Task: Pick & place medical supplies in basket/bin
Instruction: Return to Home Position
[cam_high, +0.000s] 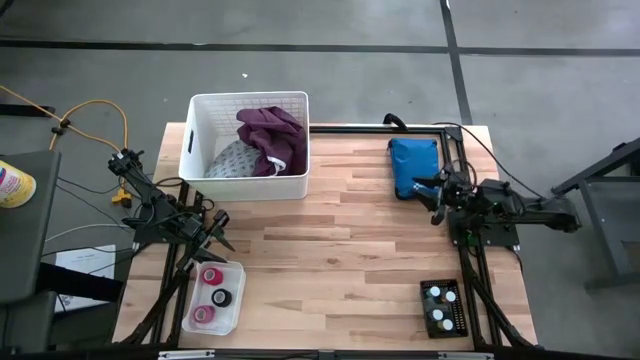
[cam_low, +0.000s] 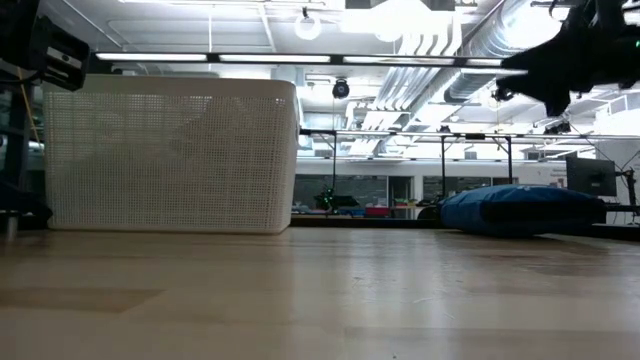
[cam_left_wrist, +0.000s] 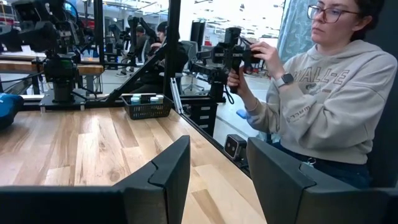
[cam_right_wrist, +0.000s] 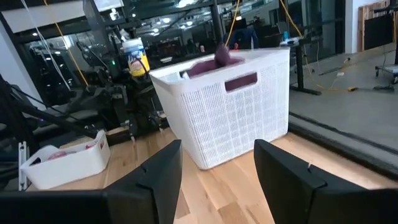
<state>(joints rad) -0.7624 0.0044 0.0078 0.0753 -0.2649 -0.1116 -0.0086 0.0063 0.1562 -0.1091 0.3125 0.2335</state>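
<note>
Blue pouch (cam_high: 414, 167) on the wooden table (cam_high: 340, 250); person in a grey hoodie (cam_left_wrist: 329, 93) beyond its edge

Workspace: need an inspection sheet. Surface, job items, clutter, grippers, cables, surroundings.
Surface: wood table, middle bare.
Job's things: basket at back left holds purple gown over grey gown; tape rolls in a tray, front left; vials in a rack, front right.
Clutter: blue pouch, back right.
Grippers: left gripper open, empty, near the tray; right gripper open, empty, by the blue pouch.
Cables: yellow cable off the table's left side.
Surroundings: person beside the table, hands on a dark device.
</note>
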